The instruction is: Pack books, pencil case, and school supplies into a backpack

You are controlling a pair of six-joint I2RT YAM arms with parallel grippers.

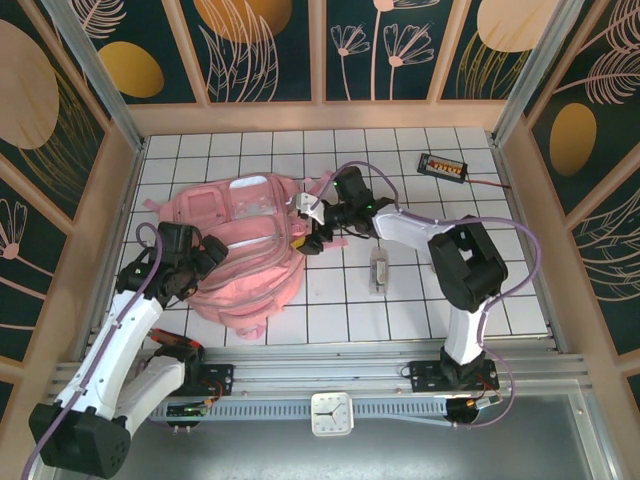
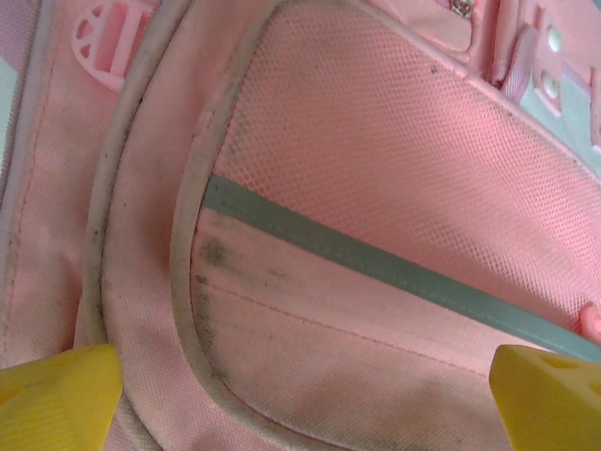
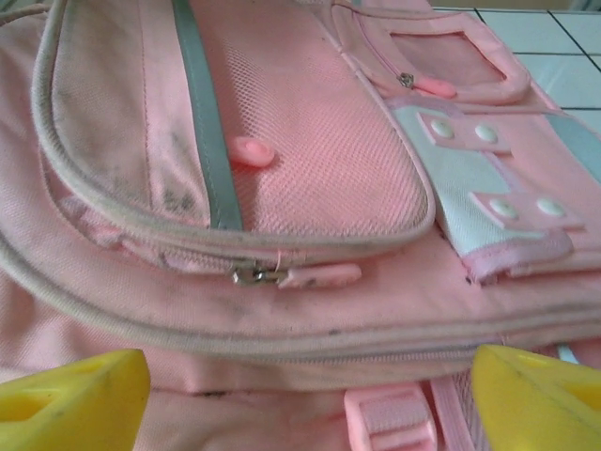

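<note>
Pink backpack (image 1: 255, 285) lies flat on the tiled table (image 1: 400, 310), left of centre in the overhead view. Left claw (image 2: 300, 409) stands wide open over the soiled front pocket, gripping nothing. Right claw (image 3: 305, 399) stands open at the backpack's right edge, facing a zip pull (image 3: 319, 275), gripping nothing.

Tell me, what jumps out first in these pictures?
A big pink backpack lies flat on the tiled table, left of middle. The left arm and right arm both reach over it, one from each side. A little black box with orange dots sits far back on the right.
</note>
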